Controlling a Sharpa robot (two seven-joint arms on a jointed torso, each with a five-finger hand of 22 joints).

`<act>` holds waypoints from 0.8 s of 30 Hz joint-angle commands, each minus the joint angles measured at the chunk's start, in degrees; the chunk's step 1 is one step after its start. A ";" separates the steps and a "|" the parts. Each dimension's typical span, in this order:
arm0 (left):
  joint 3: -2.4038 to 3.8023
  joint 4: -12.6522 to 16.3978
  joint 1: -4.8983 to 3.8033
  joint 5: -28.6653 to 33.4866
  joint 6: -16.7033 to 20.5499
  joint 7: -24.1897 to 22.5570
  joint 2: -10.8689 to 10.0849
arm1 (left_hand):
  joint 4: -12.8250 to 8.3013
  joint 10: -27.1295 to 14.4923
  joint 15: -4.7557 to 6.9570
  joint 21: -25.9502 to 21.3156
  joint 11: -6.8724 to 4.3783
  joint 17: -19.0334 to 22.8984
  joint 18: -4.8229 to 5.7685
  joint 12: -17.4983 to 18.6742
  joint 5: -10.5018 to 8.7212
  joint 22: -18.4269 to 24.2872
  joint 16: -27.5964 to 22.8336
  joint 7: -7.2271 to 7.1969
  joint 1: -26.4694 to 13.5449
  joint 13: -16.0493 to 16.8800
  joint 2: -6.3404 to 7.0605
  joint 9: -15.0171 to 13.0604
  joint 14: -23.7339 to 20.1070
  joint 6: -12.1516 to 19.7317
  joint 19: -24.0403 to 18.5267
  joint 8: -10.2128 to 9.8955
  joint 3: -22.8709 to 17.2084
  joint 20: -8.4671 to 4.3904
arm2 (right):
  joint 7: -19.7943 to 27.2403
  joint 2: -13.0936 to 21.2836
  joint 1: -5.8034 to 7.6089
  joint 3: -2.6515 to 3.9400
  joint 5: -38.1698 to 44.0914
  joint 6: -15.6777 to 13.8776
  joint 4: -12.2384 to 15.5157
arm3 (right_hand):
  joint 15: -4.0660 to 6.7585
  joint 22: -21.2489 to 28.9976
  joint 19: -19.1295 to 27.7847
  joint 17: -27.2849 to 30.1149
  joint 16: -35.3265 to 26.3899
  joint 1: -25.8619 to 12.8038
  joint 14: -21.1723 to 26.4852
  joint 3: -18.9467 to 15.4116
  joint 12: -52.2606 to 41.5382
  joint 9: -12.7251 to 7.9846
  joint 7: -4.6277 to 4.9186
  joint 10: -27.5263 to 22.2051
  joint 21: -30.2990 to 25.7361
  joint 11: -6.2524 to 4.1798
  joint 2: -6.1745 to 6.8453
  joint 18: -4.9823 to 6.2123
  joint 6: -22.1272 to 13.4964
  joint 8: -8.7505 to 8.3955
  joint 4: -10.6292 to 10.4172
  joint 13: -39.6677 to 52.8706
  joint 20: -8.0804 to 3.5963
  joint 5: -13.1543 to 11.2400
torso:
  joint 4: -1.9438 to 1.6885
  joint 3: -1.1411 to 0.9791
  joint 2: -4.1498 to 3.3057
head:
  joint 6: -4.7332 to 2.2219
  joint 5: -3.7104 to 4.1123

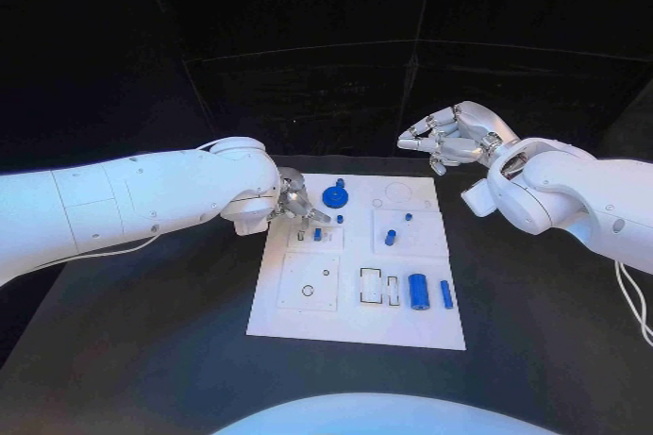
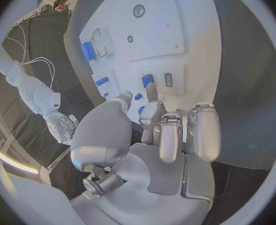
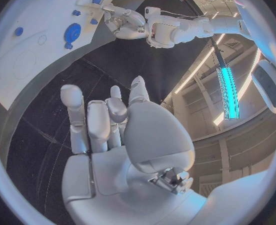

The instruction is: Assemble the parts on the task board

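- The left hand hovers low over the left edge of the white task board, which lies mid-desk; its fingers are loosely apart and hold nothing.
- Just right of its fingertips a small blue peg stands on the bare board; beyond it sits a round blue gear.
- Further right lie two blue cylinders, long axes running toward the robot.
- The right hand is raised past the board's far right corner, fingers curled and empty, well apart from every part; the left is nearer.
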State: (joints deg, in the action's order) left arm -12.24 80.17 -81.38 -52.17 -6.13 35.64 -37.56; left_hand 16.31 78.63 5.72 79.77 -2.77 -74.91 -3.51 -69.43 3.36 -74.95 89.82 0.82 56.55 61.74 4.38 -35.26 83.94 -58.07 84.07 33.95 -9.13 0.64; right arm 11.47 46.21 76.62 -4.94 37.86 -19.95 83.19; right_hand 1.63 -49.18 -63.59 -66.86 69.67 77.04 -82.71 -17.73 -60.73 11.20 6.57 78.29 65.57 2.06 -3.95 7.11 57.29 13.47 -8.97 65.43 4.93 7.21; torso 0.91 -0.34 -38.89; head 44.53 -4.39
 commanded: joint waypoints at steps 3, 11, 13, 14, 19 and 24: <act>0.48 0.31 -1.24 -0.15 -0.81 0.35 -0.93 | 0.01 -0.54 0.24 -0.25 -0.07 -15.09 0.16 1.05 -0.04 0.62 0.18 0.19 1.04 -1.10 -0.22 0.16 6.06 0.16 0.85 -0.45 1.10 -0.27 | 0.30 -0.14 0.14 0.04 -0.27 0.31 0.21 | -0.04 0.13 0.37 0.13 -0.38 -0.48 0.57 -0.24 0.45 0.16 0.05 -0.33 -0.39 -0.05 -0.27 1.08 -0.45 0.39 -0.04 -0.09 0.05 0.25 | 0.00 -0.13 0.02 | -0.39 0.03; 0.63 -7.49 -1.88 -0.14 -3.92 0.39 1.52 | -0.02 -2.91 -0.65 -1.75 1.15 -15.09 -0.19 4.08 0.12 2.41 0.18 1.62 4.28 -5.00 -2.16 1.99 6.06 3.20 0.20 -3.54 3.99 0.35 | 0.17 -0.35 0.14 0.04 -0.34 0.36 -0.24 | -0.04 -0.02 0.38 0.09 -0.41 0.17 0.52 -0.34 0.43 0.47 0.06 -0.34 -0.43 -0.05 -0.58 1.09 -0.77 0.82 0.55 0.15 0.06 3.05 | 0.05 -0.01 -0.03 | -0.77 -0.55; 0.63 -10.14 -1.90 -0.14 -3.98 -0.02 2.53 | -0.09 -3.23 -0.75 -1.97 1.28 -15.09 -0.24 4.44 0.25 2.66 0.18 1.82 4.87 -5.50 -2.48 2.38 6.06 3.26 0.12 -4.00 4.24 0.51 | 0.16 -0.43 0.14 0.04 -0.34 0.37 -0.30 | -0.03 -0.04 0.37 0.09 -0.42 0.29 0.52 -0.34 0.46 0.51 0.06 -0.35 -0.44 -0.06 -0.63 1.09 -0.81 0.87 0.64 0.15 0.06 3.41 | 0.14 0.01 -0.06 | -0.82 -0.64; 0.62 -11.40 -1.89 -0.14 -4.06 -0.26 3.02 | -0.12 -3.35 -0.80 -2.03 1.33 -15.09 -0.26 4.56 0.27 2.72 0.18 1.88 5.11 -5.67 -2.56 2.52 6.06 3.26 0.10 -4.17 4.36 0.57 | 0.16 -0.46 0.14 0.04 -0.34 0.37 -0.32 | -0.03 -0.06 0.36 0.12 -0.45 0.33 0.52 -0.35 0.45 0.53 0.07 -0.34 -0.43 -0.06 -0.66 1.08 -0.84 0.90 0.69 0.17 0.06 3.59 | 0.17 0.04 -0.08 | -0.85 -0.66; 0.59 -16.44 -1.64 -0.14 -5.11 -1.50 5.23 | -0.09 -3.93 -1.05 -1.93 1.64 -15.09 -0.21 5.07 0.28 2.47 0.18 2.23 5.95 -6.24 -2.92 3.32 6.06 3.44 0.20 -5.18 5.08 0.82 | 0.05 -0.61 0.14 0.04 -0.33 0.48 -0.39 | -0.02 -0.14 0.33 0.04 -0.40 0.58 0.46 -0.41 0.46 0.66 0.06 -0.32 -0.43 -0.07 -0.86 1.08 -0.95 1.09 0.93 0.26 0.05 4.87 | 0.08 0.00 -0.11 | -0.86 -0.77; 0.57 -19.42 -0.94 -0.14 -5.74 -2.48 6.75 | 0.25 -4.02 -1.27 -1.80 1.86 -15.09 -0.18 4.96 0.20 2.21 0.18 2.47 5.58 -6.08 -3.02 4.08 6.06 3.27 0.29 -6.11 6.58 1.04 | -0.06 -0.75 0.14 0.04 -0.29 0.59 -0.46 | 0.01 -0.28 0.25 -0.01 -0.37 0.75 0.41 -0.47 0.39 0.78 0.04 -0.25 -0.37 -0.11 -1.00 1.06 -0.95 1.27 1.11 0.39 0.03 5.89 | 0.05 0.04 -0.12 | -0.73 -0.75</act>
State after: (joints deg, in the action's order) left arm -11.67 61.29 -82.40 -52.17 -10.02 34.84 -31.05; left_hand 16.53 75.02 4.89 77.89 -1.03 -74.91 -3.51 -64.52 3.36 -72.69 89.82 2.86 62.24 55.60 1.41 -31.23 83.96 -54.77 83.88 27.97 -2.71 1.24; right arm 11.32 45.53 76.62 -4.95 37.71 -19.81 82.71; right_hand 1.42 -49.40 -63.59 -66.84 69.36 77.59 -82.50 -18.12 -60.46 11.88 6.68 78.29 65.35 2.05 -4.49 7.11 56.79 14.42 -8.26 65.76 4.93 12.86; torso 0.98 -0.32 -38.98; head 43.73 -5.15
